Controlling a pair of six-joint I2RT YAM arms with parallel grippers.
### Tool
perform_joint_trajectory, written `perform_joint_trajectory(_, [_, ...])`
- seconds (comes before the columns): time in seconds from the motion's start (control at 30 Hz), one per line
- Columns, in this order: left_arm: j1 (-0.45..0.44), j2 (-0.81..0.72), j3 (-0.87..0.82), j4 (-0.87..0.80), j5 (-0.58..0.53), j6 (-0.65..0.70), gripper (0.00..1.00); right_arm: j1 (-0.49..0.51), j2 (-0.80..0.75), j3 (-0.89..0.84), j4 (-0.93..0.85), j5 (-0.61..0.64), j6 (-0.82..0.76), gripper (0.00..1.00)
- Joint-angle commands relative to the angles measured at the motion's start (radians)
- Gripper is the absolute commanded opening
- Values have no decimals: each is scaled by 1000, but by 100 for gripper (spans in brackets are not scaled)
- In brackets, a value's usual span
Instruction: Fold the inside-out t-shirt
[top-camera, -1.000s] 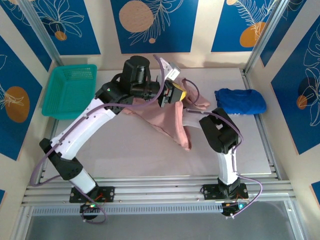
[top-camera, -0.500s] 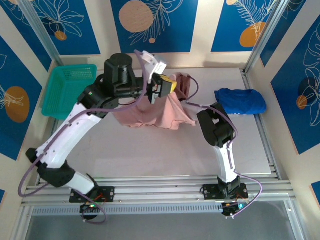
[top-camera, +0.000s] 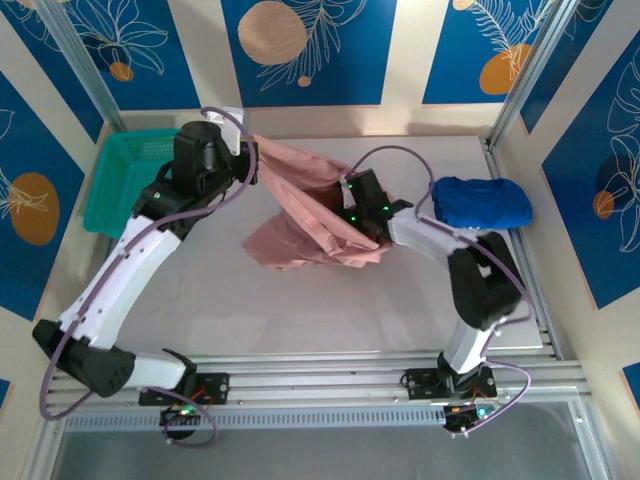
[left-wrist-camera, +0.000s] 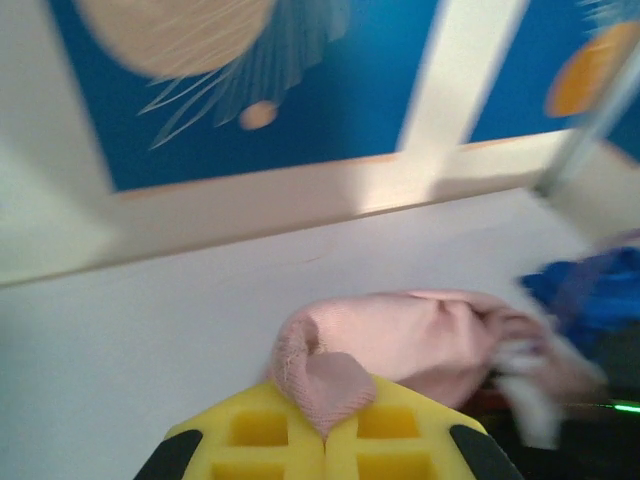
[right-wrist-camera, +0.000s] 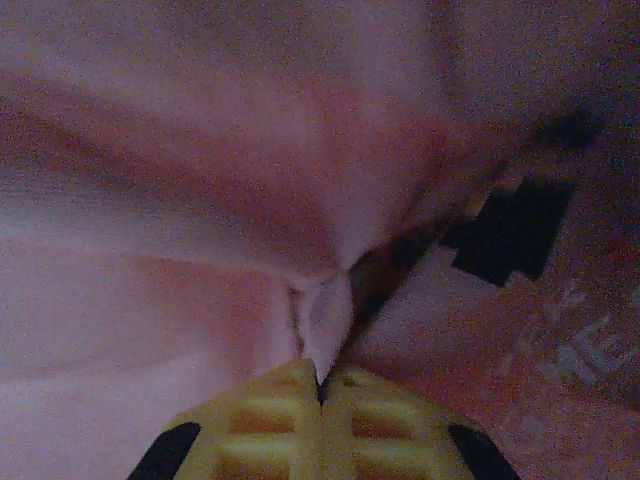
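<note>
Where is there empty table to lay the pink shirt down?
Biggest bare patch: the front of the table, between the t-shirt and the near rail. A smaller one lies at the back, between t-shirt and blue garment. Crowded middle: left gripper and right gripper hold the t-shirt up.

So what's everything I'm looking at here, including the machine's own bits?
t-shirt: one, salmon pink, hanging between both grippers over the table's middle
blue garment: one, royal blue, bunched at the far right
basket: one, teal, far left
table: one, pale grey, under the clothes
wall panels: several, blue with orange and white leaf prints, back and sides
left gripper: one, yellow pads, shut on the t-shirt
right gripper: one, yellow pads, shut on the t-shirt
</note>
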Motion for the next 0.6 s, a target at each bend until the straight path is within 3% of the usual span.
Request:
perform_joint_trajectory(0.0, [45,76,-46,9,-87,6,0,-35,-107,-28,105,-193,30,0])
perform_joint_trajectory(0.1, [46,131,-77,49,50,-2,0,-36,-143,-7,155,-244,64,0])
perform_joint_trajectory(0.27, [44,177,-209,218,381,-61,0,-61,-164,68,174,-190,95,0])
perform_joint_trajectory(0.37, [42,187,-306,321,455,-94,0,-71,-148,123,202,-250,131,0])
perform_joint_trajectory(0.47, [42,205,-368,333,425,-123,0,-75,-152,161,220,-308,148,0])
perform_joint_trajectory(0.57, [48,225,-411,263,219,-175,0,-111,-208,148,267,-352,184,0])
